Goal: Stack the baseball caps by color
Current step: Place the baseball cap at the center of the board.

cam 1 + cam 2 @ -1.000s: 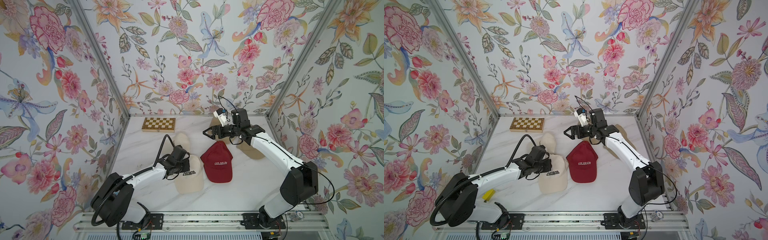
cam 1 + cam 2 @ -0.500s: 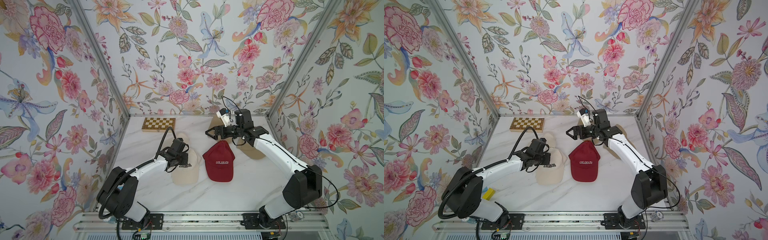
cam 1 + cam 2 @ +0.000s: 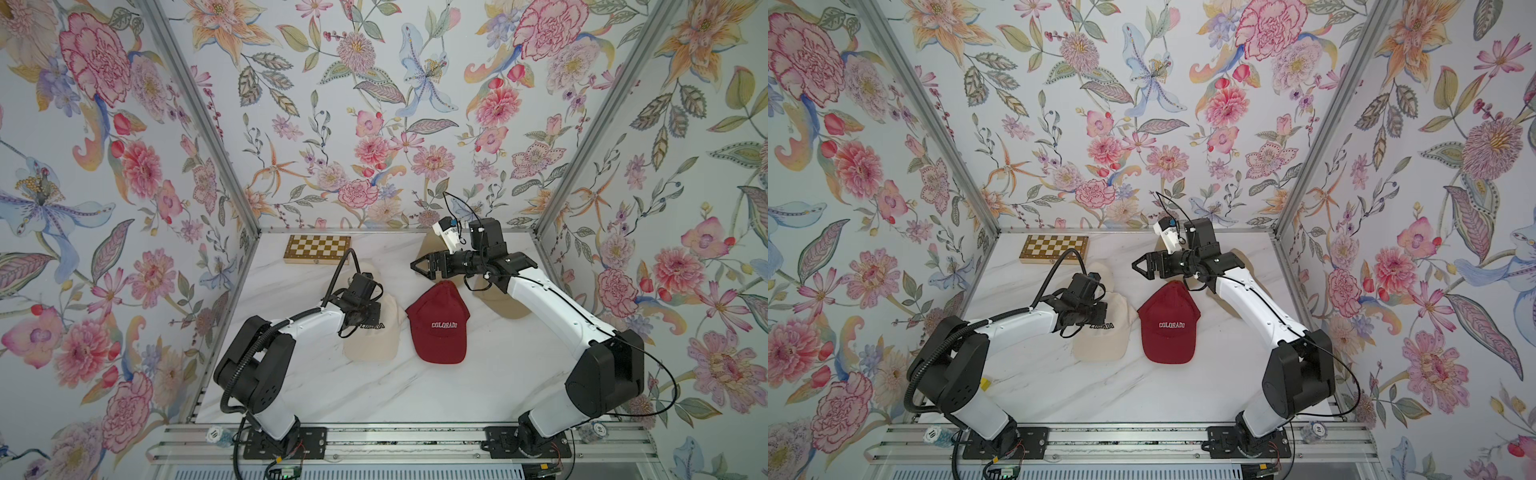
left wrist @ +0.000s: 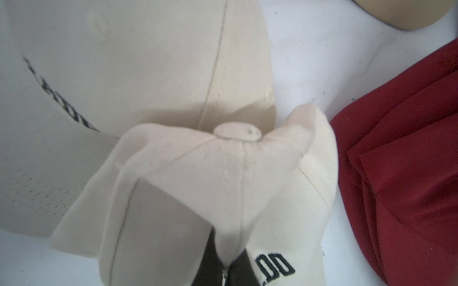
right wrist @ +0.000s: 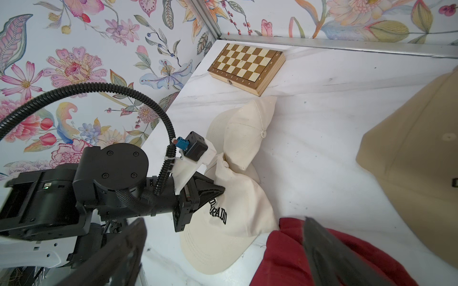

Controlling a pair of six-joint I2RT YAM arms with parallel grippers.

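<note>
the left tool (image 3: 360,318) is pinched shut on the crown of a cream cap (image 3: 374,347), whose brim seems to rest on the counter (image 3: 374,395), right against the second cream cap (image 5: 247,131). to stack well, it should lift the crown clear, line up brim over brim, then release low. the right tool (image 3: 419,266) hangs wide and empty above the dark red cap (image 3: 440,328), beside the tan caps (image 3: 505,305).
</note>
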